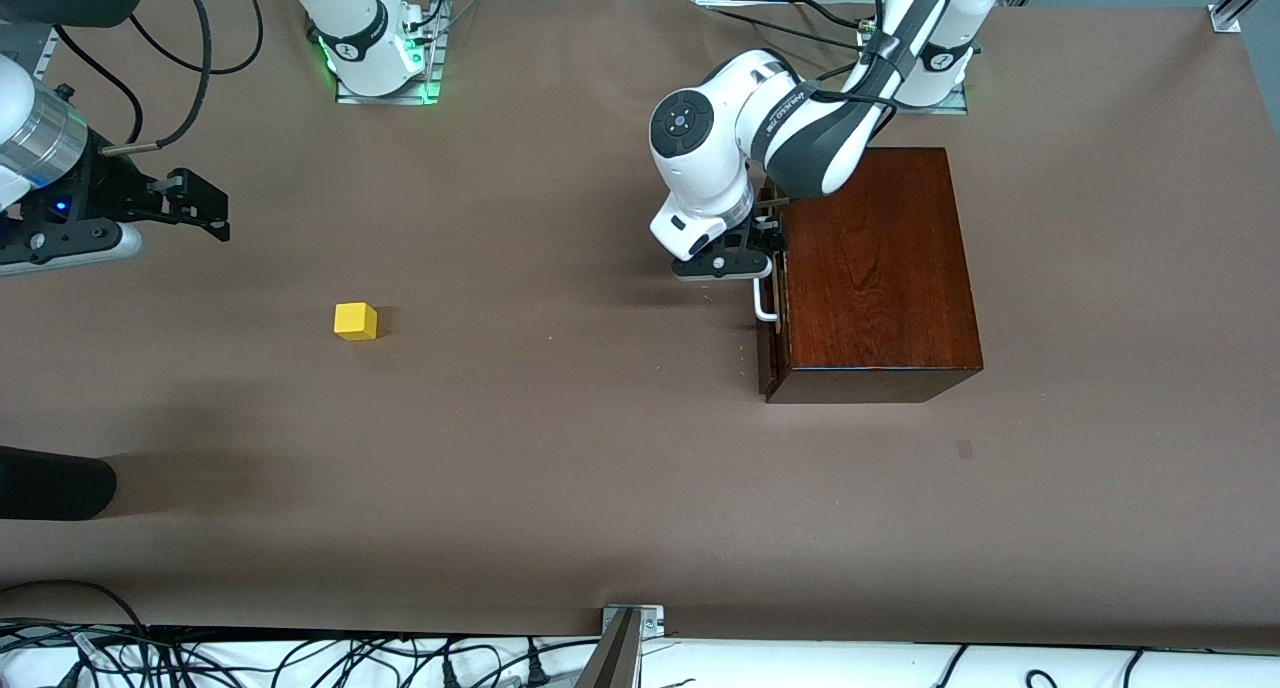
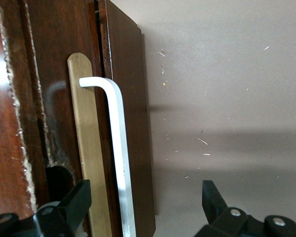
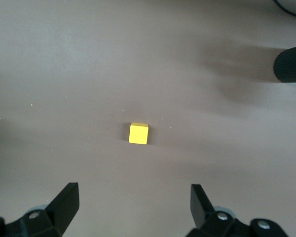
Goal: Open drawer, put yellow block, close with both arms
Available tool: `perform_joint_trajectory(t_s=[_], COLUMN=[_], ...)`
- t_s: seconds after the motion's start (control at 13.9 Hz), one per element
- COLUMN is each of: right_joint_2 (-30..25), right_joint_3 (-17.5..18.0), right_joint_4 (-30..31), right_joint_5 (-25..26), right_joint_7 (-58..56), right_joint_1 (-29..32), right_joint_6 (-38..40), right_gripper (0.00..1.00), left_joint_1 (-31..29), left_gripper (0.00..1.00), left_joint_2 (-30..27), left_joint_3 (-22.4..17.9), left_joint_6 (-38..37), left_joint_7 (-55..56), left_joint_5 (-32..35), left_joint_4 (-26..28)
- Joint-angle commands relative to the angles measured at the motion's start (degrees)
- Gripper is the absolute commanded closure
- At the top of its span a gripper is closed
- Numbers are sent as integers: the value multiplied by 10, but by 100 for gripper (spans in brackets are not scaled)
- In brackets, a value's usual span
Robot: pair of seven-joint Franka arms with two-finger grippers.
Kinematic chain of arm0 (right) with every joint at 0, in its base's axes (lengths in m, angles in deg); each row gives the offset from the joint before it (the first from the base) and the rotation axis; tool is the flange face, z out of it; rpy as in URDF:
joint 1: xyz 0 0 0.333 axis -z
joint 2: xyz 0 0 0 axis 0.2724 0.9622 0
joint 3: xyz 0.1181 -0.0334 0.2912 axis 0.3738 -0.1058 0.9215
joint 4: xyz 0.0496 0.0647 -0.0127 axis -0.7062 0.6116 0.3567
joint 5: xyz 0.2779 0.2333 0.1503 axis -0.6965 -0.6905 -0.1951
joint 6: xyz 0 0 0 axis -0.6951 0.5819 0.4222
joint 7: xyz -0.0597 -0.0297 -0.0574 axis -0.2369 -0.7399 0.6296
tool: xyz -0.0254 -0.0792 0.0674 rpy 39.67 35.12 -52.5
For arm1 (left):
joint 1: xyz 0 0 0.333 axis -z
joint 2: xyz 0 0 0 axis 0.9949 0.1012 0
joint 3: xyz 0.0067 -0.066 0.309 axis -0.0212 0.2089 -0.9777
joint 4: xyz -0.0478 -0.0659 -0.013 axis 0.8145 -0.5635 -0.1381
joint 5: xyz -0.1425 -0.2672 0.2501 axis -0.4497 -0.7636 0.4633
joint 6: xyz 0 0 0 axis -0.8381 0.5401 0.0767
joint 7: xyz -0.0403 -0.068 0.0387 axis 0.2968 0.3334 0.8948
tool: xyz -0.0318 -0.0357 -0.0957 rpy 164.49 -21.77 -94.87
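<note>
The dark mahogany box (image 1: 870, 268) stands toward the left arm's end of the table. Its drawer front (image 1: 770, 358) with the white bar handle (image 1: 765, 306) faces the right arm's end and looks shut or nearly so. My left gripper (image 1: 742, 255) is open at the handle. In the left wrist view the handle (image 2: 116, 143) runs between the two fingers (image 2: 77, 202) of the left gripper (image 2: 144, 203), untouched. The yellow block (image 1: 355, 321) lies on the table toward the right arm's end. My right gripper (image 1: 208, 211) is open and empty, up over the table. The right wrist view shows the block (image 3: 138, 134) ahead of the right gripper (image 3: 134, 203).
A black cylinder (image 1: 50, 483) juts in at the right arm's end, nearer to the front camera than the block; it also shows in the right wrist view (image 3: 291, 63). Brown paper covers the table (image 1: 560, 448). Cables lie along the front edge.
</note>
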Motion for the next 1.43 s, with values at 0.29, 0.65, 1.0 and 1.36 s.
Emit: perform_joint_trajectory(t_s=[0.29, 0.65, 1.0, 1.36], right_joint_2=[1, 1, 1, 1], right_joint_3=[3, 3, 3, 3], right_joint_4=[-12, -12, -12, -12], right_joint_5=[0, 0, 0, 0], right_joint_7=[2, 2, 2, 2], right_joint_1=[3, 3, 3, 3], right_joint_6=[18, 22, 24, 24], right_gripper=[0, 0, 0, 0], left_joint_1=[1, 6, 9, 30], left_gripper=[0, 0, 0, 0], left_joint_2=[-8, 11, 17, 22], left_joint_3=[-1, -1, -1, 0], left_joint_6=[53, 85, 94, 129], left_joint_7=[30, 39, 42, 53], left_joint_5=[16, 15, 16, 8], left_joint_4=[46, 41, 39, 34])
